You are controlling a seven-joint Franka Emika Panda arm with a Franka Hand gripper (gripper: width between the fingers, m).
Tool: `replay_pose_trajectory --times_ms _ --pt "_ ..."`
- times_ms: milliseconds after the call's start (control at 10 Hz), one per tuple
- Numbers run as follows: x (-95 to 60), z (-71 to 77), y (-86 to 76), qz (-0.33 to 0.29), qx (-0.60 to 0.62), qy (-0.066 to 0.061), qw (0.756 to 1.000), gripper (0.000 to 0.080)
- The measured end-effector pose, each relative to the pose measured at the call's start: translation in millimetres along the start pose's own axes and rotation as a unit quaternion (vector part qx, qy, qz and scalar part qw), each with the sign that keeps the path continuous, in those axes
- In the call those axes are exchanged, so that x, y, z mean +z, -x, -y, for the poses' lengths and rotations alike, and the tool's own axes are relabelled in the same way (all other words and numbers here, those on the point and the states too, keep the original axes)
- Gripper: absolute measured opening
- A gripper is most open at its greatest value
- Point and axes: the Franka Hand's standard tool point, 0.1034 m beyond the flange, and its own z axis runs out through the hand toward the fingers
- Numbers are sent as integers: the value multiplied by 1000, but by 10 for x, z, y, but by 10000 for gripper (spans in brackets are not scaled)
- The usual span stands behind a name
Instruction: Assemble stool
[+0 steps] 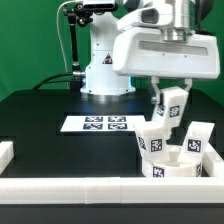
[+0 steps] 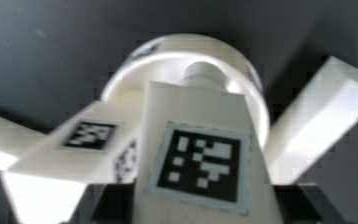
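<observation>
My gripper is shut on a short blocky white stool leg with a black-and-white tag, held just above the round white seat at the exterior view's right front. Two other white legs stand up from the seat. In the wrist view the held leg fills the middle between the dark fingers of my gripper. The seat lies beyond its tip, with one leg on one side and a white border rail on the other. The leg's far end is in sight.
The marker board lies flat on the black table, to the exterior view's left of the stool. Long white border rails run along the front and the left. The arm's base stands at the back.
</observation>
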Motion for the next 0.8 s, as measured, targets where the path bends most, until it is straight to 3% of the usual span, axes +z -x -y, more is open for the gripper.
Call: replay_pose_trajectory --times_ms 500,800 --pt "29 24 -36 -2 -10 0 1000 327" --pt "74 -66 -90 -2 -22 4 1000 327"
